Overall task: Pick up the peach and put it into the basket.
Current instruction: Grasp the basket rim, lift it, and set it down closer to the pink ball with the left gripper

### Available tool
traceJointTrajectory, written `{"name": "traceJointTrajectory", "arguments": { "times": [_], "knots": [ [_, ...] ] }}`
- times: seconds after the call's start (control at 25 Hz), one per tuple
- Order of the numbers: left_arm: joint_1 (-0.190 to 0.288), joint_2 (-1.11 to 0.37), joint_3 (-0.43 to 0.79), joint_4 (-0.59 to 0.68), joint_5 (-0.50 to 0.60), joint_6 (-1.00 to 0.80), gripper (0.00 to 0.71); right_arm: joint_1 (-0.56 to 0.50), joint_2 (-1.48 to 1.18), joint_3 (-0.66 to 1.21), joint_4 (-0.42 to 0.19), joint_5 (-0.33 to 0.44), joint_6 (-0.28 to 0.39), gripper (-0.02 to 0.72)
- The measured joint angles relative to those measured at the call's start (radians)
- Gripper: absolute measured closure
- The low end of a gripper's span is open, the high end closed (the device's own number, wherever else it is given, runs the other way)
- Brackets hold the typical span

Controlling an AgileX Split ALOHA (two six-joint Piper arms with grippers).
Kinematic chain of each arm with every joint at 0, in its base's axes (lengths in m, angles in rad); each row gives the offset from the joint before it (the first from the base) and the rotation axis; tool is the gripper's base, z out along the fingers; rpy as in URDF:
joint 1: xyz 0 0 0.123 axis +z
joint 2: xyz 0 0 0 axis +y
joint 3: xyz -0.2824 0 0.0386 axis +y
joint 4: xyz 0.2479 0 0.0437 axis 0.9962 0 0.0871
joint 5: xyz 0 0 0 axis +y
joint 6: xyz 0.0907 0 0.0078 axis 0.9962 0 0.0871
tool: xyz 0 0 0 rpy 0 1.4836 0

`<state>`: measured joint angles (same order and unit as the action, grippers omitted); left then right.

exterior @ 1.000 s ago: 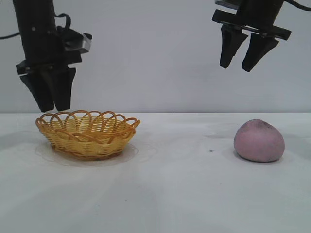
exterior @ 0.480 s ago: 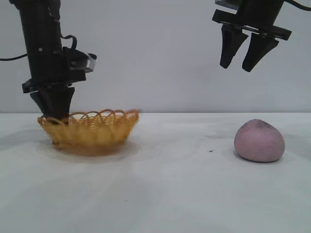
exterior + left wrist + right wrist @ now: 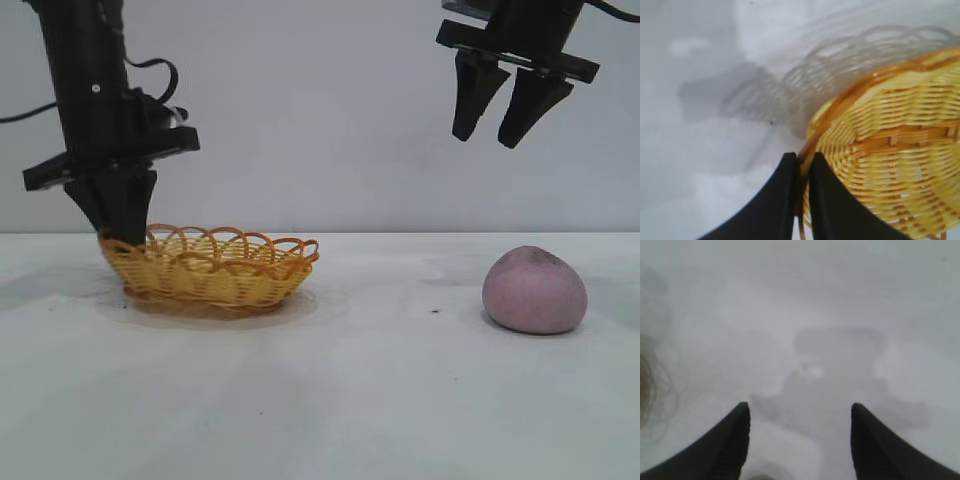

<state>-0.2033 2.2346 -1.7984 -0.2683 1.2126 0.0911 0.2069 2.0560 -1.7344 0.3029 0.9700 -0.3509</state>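
The yellow wicker basket [image 3: 210, 268] with its orange looped rim rests on the white table at the left. My left gripper [image 3: 122, 234] is shut on the basket's left rim; in the left wrist view the two black fingers [image 3: 777, 200] pinch the orange edge of the basket [image 3: 890, 150] between them. The dusty pink peach [image 3: 534, 290] lies on the table at the right, apart from everything. High above it hangs my right gripper [image 3: 495, 125], open and empty. Only bare table shows between the fingers of the right gripper [image 3: 800, 412] in its wrist view, but for a dark edge at the bottom.
The white tabletop [image 3: 380, 380] runs bare between basket and peach, with a tiny dark speck [image 3: 433, 311] near the middle. A plain grey wall stands behind.
My left gripper came down onto the basket's left rim and shut on it. The basket has shifted to the right. The right arm and the peach have not moved.
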Motion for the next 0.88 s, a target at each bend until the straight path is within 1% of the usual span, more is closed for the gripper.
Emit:
{"name": "traceJointTrajectory", "arguments": {
  "times": [0.08,0.16,0.24,0.36,0.44,0.56,0.64,0.76,0.88],
  "knots": [
    [0.000,-0.053,0.036,-0.030,-0.006,-0.034,0.710,0.000,0.000,0.000,0.000,0.000,0.000,0.332],
    [0.000,-0.122,0.103,-0.078,-0.043,-0.051,0.710,0.000,0.000,0.000,0.000,0.000,0.000,0.332],
    [0.000,-0.185,0.186,-0.126,-0.099,-0.057,0.710,0.000,0.000,0.000,0.000,0.000,0.000,0.332],
    [-0.005,-0.269,0.343,-0.193,-0.213,-0.059,0.710,0.000,0.000,0.000,0.000,0.000,-0.002,0.332],
    [-0.019,-0.306,0.447,-0.225,-0.288,-0.056,0.710,0.000,0.000,0.000,0.000,0.000,-0.002,0.332],
    [-0.049,-0.318,0.545,-0.283,-0.352,-0.042,0.710,0.000,0.000,0.000,0.000,0.000,-0.002,0.332],
    [-0.073,-0.318,0.579,-0.311,-0.388,-0.029,0.710,0.000,0.000,0.000,0.000,0.000,-0.002,0.332],
    [-0.098,-0.318,0.589,-0.339,-0.447,-0.025,0.710,0.000,0.000,0.000,0.000,0.000,-0.002,0.332],
    [-0.103,-0.318,0.589,-0.354,-0.498,-0.023,0.710,0.000,0.000,0.000,0.000,0.005,-0.002,0.332]
  ]
}}
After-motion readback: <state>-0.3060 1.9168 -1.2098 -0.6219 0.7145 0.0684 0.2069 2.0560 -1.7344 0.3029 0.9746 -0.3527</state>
